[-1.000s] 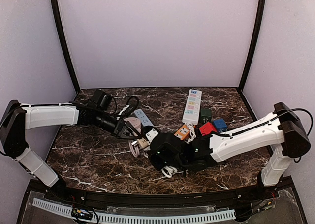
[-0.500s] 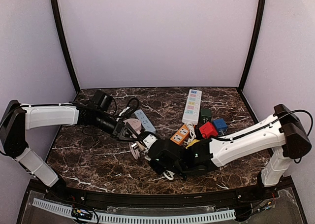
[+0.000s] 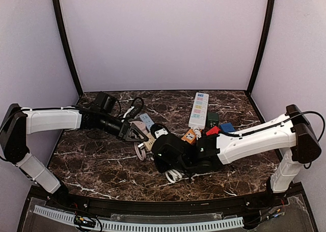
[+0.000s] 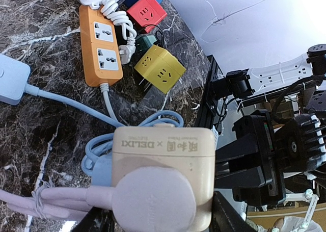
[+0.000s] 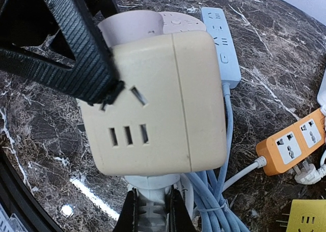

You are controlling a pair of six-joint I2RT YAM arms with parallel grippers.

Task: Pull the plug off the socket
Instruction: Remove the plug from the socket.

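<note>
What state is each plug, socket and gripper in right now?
beige cube socket, held in left gripper
pink plug, plugged into the cube
white plug, apparently seated under the cube, pinched by shut right gripper
orange power strip, lying flat, sockets empty
yellow cube, lying loose, sockets empty

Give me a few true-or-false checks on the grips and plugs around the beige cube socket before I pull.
1. The left gripper holds the beige cube socket. True.
2. The right gripper is open and clear of any plug. False: it is shut on the white plug at the cube's underside.
3. The white plug is the only plug on the cube. False: a pale round plug sits on another face.
4. A yellow cube lies on the table beside the orange power strip. True.
</note>
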